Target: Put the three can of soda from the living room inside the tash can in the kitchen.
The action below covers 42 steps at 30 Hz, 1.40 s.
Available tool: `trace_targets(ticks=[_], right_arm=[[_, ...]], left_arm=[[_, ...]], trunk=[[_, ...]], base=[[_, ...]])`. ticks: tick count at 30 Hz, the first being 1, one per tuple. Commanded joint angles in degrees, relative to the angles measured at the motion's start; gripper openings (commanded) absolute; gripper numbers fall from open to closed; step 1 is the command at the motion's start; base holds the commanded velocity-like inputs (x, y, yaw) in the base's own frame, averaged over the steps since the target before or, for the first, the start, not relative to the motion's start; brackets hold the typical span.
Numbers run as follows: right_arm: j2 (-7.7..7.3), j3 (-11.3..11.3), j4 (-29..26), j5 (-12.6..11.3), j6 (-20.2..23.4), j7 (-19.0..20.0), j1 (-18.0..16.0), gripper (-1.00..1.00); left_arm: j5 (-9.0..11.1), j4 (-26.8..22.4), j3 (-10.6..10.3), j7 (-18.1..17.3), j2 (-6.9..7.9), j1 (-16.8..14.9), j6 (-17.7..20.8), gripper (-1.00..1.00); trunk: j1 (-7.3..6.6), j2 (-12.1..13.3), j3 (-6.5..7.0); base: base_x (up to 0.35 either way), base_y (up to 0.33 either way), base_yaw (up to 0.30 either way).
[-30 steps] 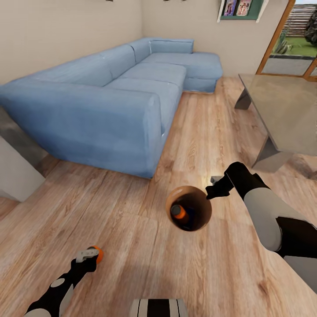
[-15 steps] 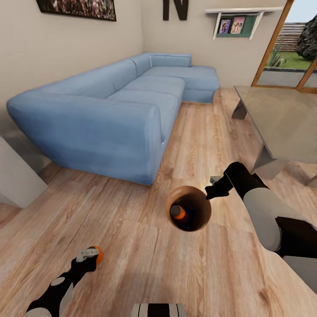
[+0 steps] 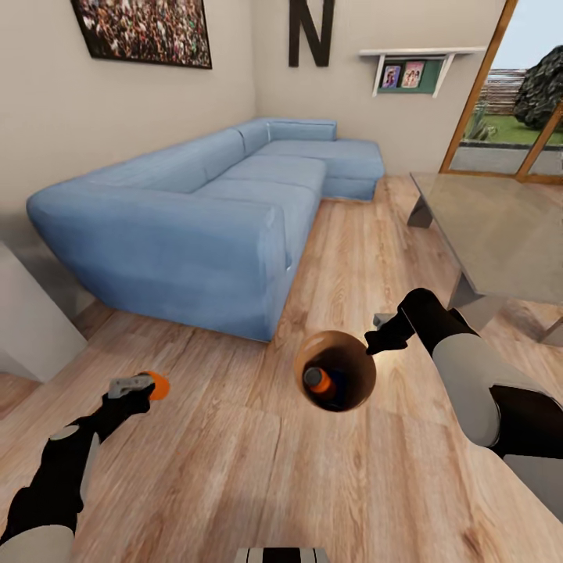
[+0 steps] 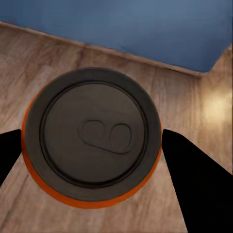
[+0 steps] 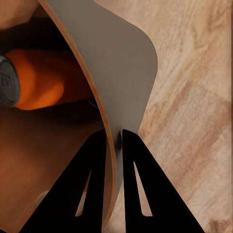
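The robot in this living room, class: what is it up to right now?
The right gripper is clamped on the rim of a brown bin held above the wood floor. An orange can lies inside the bin, with something dark beside it. The left gripper grips another orange can out to the side, not yet in the bin. A blue sofa stands behind.

The head camera has tilted up, showing more wall. The left gripper (image 3: pixel 134 389) has raised its orange can (image 3: pixel 157 385) higher.
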Motion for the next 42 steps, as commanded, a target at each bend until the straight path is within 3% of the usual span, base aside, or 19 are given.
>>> trace_targets(ticks=[1, 4, 5, 6, 8, 10, 11, 13, 14, 15, 19, 21, 24, 26, 27, 33, 36, 39, 42], right_arm=[[0.0, -0.26, 0.03, -1.35, 0.51, 0.21, 0.01, -1.0], [-0.06, -0.37, 0.33, -1.48, 0.51, 0.21, 0.05, -1.0], [-0.06, -0.4, 0.38, -1.58, 0.51, 0.21, 0.06, -1.0], [-0.08, -0.52, 0.54, -1.81, 0.51, 0.25, 0.07, -1.0], [-0.02, -0.58, 0.69, -1.92, 0.51, 0.27, 0.11, -1.0], [0.05, -0.59, 0.76, -1.98, 0.51, 0.33, 0.5, -1.0], [0.11, -0.51, 0.85, -2.01, 0.51, 0.43, 1.12, -1.0], [0.17, -0.42, 1.3, -2.03, 0.51, 0.49, 1.51, -1.0], [0.27, -0.33, 2.54, -2.01, 0.51, 0.39, 1.71, -1.0], [0.34, -0.29, 3.02, -2.0, 0.51, 0.32, 1.76, -1.0], [1.94, -0.24, 5.78, -1.48, 0.51, -0.17, 1.96, -1.0], [2.35, -0.24, 6.22, -1.35, 0.51, -0.29, 1.99, -1.0], [2.52, -0.24, 6.37, -1.29, 0.51, -0.36, 2.02, -1.0], [2.64, -0.16, 6.43, -1.27, 0.51, -0.39, 2.07, -1.0], [2.72, -0.12, 6.44, -1.28, 0.51, -0.39, 2.08, -1.0], [3.03, -0.06, 6.42, -1.31, 0.51, -0.41, 2.1, -1.0], [3.12, 0.0, 5.99, -1.38, 0.51, -0.46, 2.1, -1.0], [3.31, 0.02, 5.66, -1.41, 0.51, -0.54, 2.09, -1.0], [3.58, 0.02, 5.5, -1.42, 0.51, -0.52, 2.04, -1.0]], left_arm=[[1.37, -3.99, -0.05, -1.11, -0.1, 0.8, 2.59, -1.0], [4.51, -18.9, -0.18, -7.04, -0.22, 5.91, 12.41, -1.0], [4.76, -21.18, -0.19, -8.28, -0.22, 6.96, 14.39, -1.0], [5.35, -25.53, -0.16, -13.1, -0.23, 9.38, 20.78, -1.0], [5.89, -27.74, -0.15, -19.6, -0.15, 10.33, 26.81, -1.0], [6.17, -28.87, -0.18, -24.94, 0.03, 9.91, 31.7, -1.0], [6.24, -29.42, -0.31, -27.91, 0.19, 7.3, 36.39, -1.0], [6.27, -29.69, -0.81, -29.58, 0.27, 4.16, 40.28, -1.0], [6.27, -29.82, -2.63, -30.46, 0.31, 0.99, 43.75, -1.0], [6.21, -29.82, -3.6, -30.65, 0.32, -0.25, 44.64, -1.0], [5.55, -29.62, -12.1, -31.12, -0.09, -8.75, 45.71, -1.0], [5.42, -29.22, -13.83, -31.1, -0.19, -12.31, 45.71, -1.0], [5.44, -28.48, -14.98, -31.09, -0.29, -14.69, 45.71, -1.0], [5.67, -27.91, -18.39, -31.18, -0.81, -16.21, 45.71, -1.0], [5.74, -27.44, -20.52, -31.21, -1.31, -16.62, 45.71, -1.0], [5.75, -26.01, -25.76, -31.19, -3.11, -17.18, 45.71, -1.0], [5.45, -25.78, -31.88, -30.95, -3.39, -17.08, 45.71, -1.0], [5.37, -25.73, -34.68, -30.74, -3.53, -16.91, 45.71, -1.0], [5.31, -25.72, -35.55, -30.55, -3.6, -16.8, 45.71, -1.0]], trunk=[[-0.02, 0.02, 0.23], [-0.1, 0.06, 0.89], [-0.12, 0.07, 1.11], [-0.15, 0.09, 1.33], [-0.2, 0.11, 1.78], [-0.25, 0.14, 2.22], [-0.28, 0.15, 2.44], [-0.33, 0.18, 2.88], [-0.35, 0.19, 3.11], [-0.38, 0.21, 3.33], [-0.48, 0.26, 4.21], [-0.53, 0.29, 4.66], [-0.61, 0.33, 5.32], [-0.66, 0.35, 5.76], [-0.69, 0.37, 5.99], [-0.84, 0.45, 7.32], [-0.92, 0.49, 7.98], [-0.97, 0.51, 8.42], [-0.97, 0.51, 8.42]], base=[[0.0, 0.0, 0.0], [0.0, 0.0, 0.0], [0.0, 0.0, 0.0], [0.0, 0.0, 0.0], [0.0, 0.0, 0.0], [0.0, 0.0, 0.0], [0.0, 0.0, 0.0], [0.0, 0.0, 0.0], [0.0, 0.0, 0.0], [0.0, 0.0, 0.0], [0.0, 0.0, 0.0], [0.0, 0.0, 0.0], [0.0, 0.0, 0.0], [0.0, 0.0, 0.0], [0.0, 0.0, 0.0], [0.0, 0.0, 0.0], [0.0, 0.0, 0.0], [0.0, 0.0, 0.0], [0.0, 0.0, 0.0]])
